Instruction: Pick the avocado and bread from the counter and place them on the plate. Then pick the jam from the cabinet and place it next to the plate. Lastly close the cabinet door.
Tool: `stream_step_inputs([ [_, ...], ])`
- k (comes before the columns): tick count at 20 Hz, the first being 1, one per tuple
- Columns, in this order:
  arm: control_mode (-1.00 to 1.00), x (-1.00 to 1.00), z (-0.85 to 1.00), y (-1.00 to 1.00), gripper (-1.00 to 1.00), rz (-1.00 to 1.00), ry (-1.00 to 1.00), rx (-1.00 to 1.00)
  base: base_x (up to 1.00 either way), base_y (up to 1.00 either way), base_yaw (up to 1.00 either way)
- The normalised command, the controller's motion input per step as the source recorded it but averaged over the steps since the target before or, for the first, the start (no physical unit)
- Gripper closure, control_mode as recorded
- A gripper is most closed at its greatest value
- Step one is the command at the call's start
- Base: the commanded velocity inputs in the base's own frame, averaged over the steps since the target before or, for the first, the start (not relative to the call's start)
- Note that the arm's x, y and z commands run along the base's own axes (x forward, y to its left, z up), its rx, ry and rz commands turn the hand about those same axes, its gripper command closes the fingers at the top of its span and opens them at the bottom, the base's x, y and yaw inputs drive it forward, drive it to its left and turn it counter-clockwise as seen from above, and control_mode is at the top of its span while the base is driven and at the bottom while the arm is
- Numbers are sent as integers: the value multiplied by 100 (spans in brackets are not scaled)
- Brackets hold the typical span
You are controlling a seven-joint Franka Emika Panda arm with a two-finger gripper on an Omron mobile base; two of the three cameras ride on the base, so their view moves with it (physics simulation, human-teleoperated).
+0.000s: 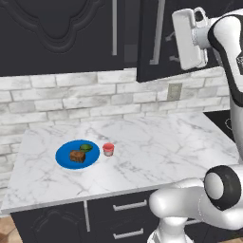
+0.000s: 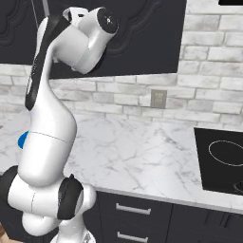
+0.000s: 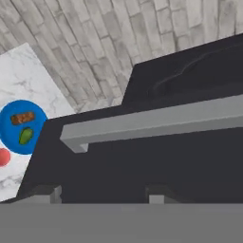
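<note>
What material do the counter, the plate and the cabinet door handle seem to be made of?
The counter: probably polished marble, white with grey veins. The plate: smooth, uniform bright blue, perhaps glazed ceramic or plastic; I cannot tell which. The cabinet door handle: likely brushed metal, a plain matte grey bar.

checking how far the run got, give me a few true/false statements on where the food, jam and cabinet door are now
1. The avocado and the bread both lie on the plate. True.
2. The jam sits on the cabinet shelf. False: it stands on the counter, right beside the plate.
3. The cabinet door is fully closed. False: it stands ajar, swung out from the cabinet front.
4. The tool is up at the door, close to its bar handle. True.
5. The bread lies on the bare counter. False: it is on the plate.
</note>
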Motion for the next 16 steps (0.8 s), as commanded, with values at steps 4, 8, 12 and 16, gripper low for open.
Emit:
stream_step_inputs([
  [4, -100, 68, 0, 46, -100, -10, -5, -4, 0, 0, 0],
  [8, -100, 51, 9, 28, -100, -9, -9, -1, 0, 0, 0],
  [12, -100, 46, 15, 27, -100, -9, -11, 0, 0, 0, 0],
  [16, -100, 35, 17, 23, -100, -8, -14, 0, 0, 0, 0],
])
